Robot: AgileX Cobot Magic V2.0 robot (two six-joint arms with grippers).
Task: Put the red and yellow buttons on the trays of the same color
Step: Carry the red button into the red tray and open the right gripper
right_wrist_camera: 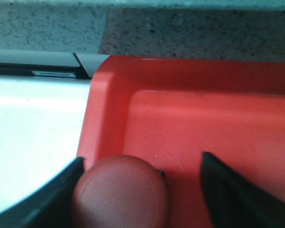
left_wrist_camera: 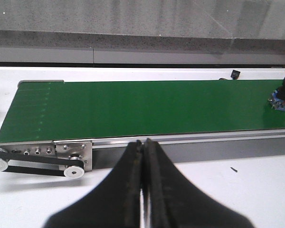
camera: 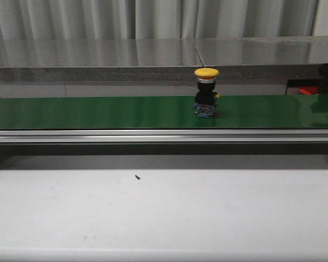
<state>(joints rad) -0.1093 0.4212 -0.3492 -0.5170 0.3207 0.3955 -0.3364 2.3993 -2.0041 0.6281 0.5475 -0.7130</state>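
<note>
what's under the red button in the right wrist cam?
The red tray lies under and around the red button, which sits between the right gripper fingers, spread apart. The cap hides the button's body and base, so contact with the tray floor can't be seen.

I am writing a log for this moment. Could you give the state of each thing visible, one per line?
Yellow button: upright on the green belt, untouched.
Red button: between the right pincer's open fingers, over the red tray.
Left pincer: shut, empty, near the belt's end.
Red tray: holds nothing else visible.
</note>
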